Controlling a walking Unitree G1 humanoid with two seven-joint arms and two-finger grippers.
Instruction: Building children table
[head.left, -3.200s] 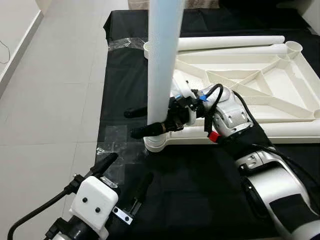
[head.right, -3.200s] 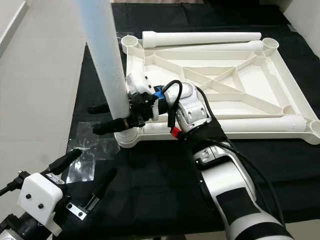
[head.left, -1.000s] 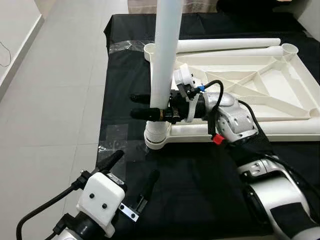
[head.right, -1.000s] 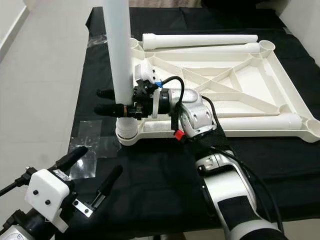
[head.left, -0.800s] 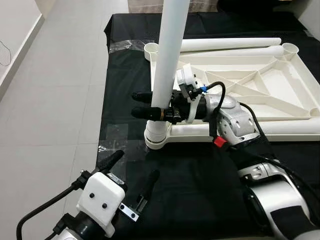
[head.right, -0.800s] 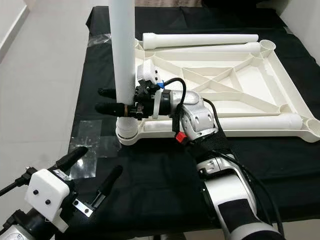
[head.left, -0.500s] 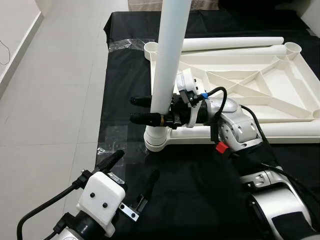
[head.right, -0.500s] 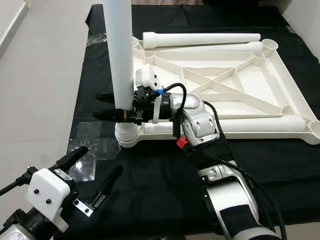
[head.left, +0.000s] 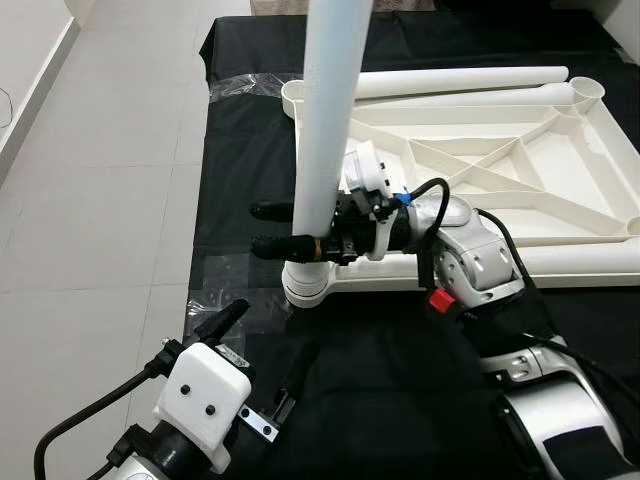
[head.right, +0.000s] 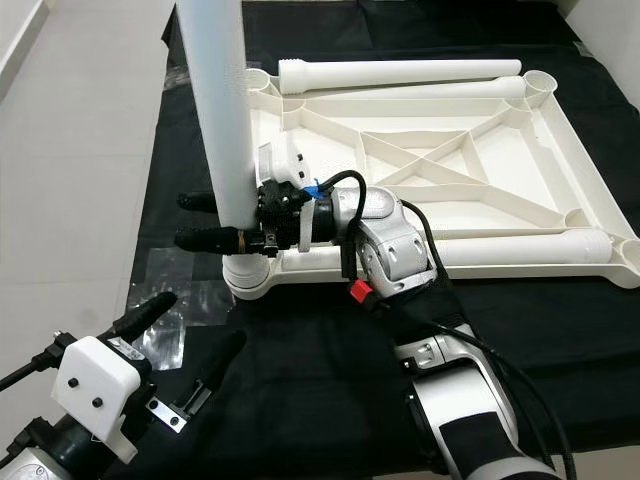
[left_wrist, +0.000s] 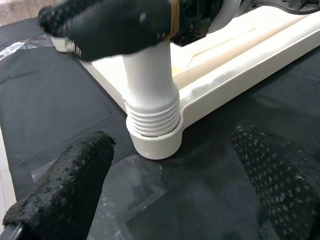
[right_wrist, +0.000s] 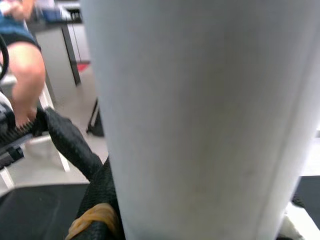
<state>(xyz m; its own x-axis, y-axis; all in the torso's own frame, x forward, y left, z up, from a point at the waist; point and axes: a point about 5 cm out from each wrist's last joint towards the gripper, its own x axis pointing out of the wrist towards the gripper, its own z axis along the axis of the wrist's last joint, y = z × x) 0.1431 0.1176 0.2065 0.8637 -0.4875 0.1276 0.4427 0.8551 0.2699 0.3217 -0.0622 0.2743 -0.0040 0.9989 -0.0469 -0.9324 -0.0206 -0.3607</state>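
Note:
An upside-down white table top (head.right: 585, 165) lies on a black cloth. One white leg (head.left: 330, 120) stands upright with its threaded end (left_wrist: 152, 115) in the near-left corner socket (head.left: 305, 285). My right gripper (head.left: 268, 228) is shut on this leg just above the socket, with its black fingers (right_wrist: 75, 150) level on either side. My left gripper (head.left: 262, 345) hangs open over the cloth in front of the socket, a short way from it, holding nothing. Its two fingertips (left_wrist: 60, 195) flank the socket in the left wrist view.
Loose white legs (head.right: 400, 72) lie along the far edge of the table top and another (head.right: 520, 245) along its near edge. Clear film (head.left: 225, 290) lies on the cloth by the socket. Tiled floor (head.left: 100, 200) lies to the left. A seated person's leg (right_wrist: 20, 65) shows in the background.
My right wrist has rolled with the leg in its grip, bringing its fingers from slanted to level. The head view has shifted a little. The left gripper has stayed put.

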